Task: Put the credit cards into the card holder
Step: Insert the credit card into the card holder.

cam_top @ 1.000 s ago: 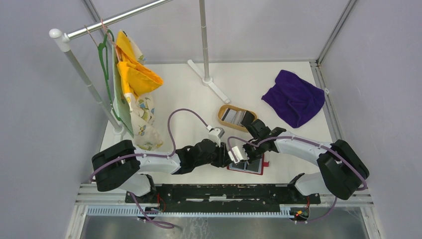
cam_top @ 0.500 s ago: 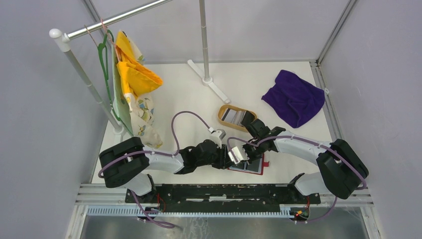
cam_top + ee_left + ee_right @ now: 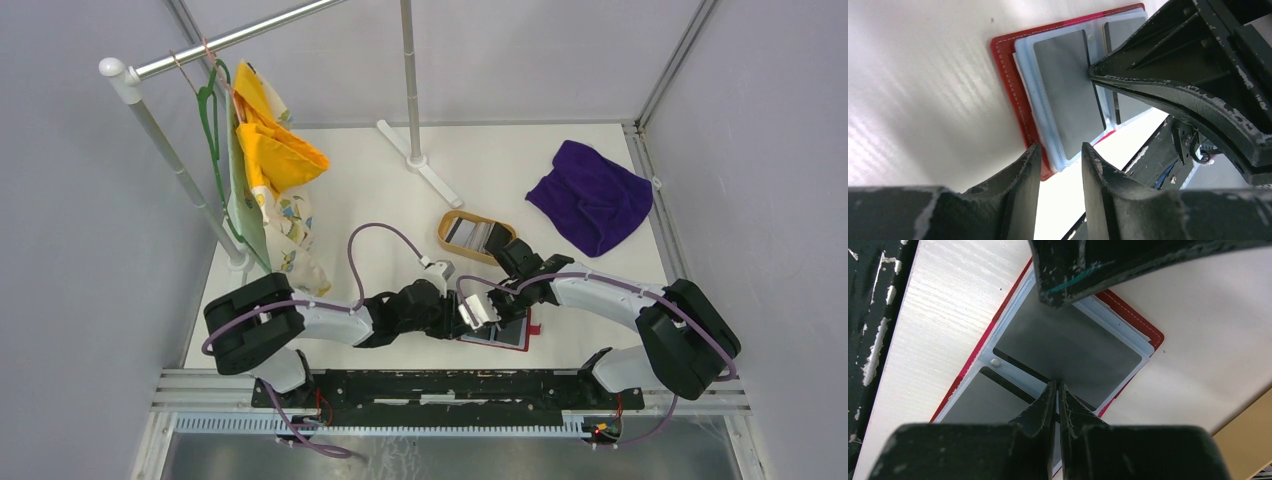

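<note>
1. The right gripper (image 3: 1057, 390) has its jaws clenched, tips resting on a grey card (image 3: 1063, 350) in the open red card holder (image 3: 1152, 335).
2. The left gripper (image 3: 1060, 150) is released and empty, over the holder's edge.
3. Risk: tip pressure may skid the holder or buckle the card.
4. Count: one holder with two grey cards showing. More cards lie in the wooden tray (image 3: 441, 232) at 12 o'clock, number unclear.
</note>
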Available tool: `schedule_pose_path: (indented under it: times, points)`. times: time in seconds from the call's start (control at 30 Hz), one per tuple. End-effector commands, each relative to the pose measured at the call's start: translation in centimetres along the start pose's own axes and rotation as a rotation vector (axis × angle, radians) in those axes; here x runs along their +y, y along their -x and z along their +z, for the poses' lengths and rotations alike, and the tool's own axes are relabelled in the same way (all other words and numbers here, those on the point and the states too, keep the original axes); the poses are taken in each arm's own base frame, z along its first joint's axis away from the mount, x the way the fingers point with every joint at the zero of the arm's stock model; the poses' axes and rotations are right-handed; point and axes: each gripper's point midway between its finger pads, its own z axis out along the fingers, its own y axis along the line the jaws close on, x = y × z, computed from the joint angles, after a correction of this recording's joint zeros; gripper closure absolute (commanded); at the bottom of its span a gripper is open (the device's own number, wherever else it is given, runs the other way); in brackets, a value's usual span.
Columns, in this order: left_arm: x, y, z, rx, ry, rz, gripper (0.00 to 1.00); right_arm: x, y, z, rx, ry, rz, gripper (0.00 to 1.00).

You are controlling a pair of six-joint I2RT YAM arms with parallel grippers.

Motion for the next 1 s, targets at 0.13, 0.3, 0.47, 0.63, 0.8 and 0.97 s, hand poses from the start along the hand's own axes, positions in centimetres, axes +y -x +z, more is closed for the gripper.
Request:
schedule_pose_path:
  times: [0.13,0.3,0.47,0.63,0.8,0.97]
  points:
    - [-1.3,2.9,-1.7,-0.083,0.014,0.017,0.57,2.1,-1.4,0.3,0.055,0.074,0.035,0.89]
    - [-2.6,2.8,-1.0,-0.070,-0.052,0.013,0.58,2.1,-1.5,0.3,0.058,0.075,0.033,0.89]
    - [-3.2,2.0,-0.4,-0.029,-0.088,0.012,0.61,2.2,-1.5,0.4,0.059,0.078,0.037,0.88]
    - [-3.5,2.1,-0.2,-0.025,-0.098,0.016,0.64,2.2,-1.5,0.4,0.060,0.081,0.037,0.88]
    - [-3.5,2.0,0.1,-0.018,-0.093,0.016,0.66,2.2,-1.5,0.4,0.060,0.082,0.037,0.88]
    - [-2.4,1.4,0.8,0.009,-0.042,0.011,0.65,2.3,-1.5,0.4,0.058,0.085,0.038,0.88]
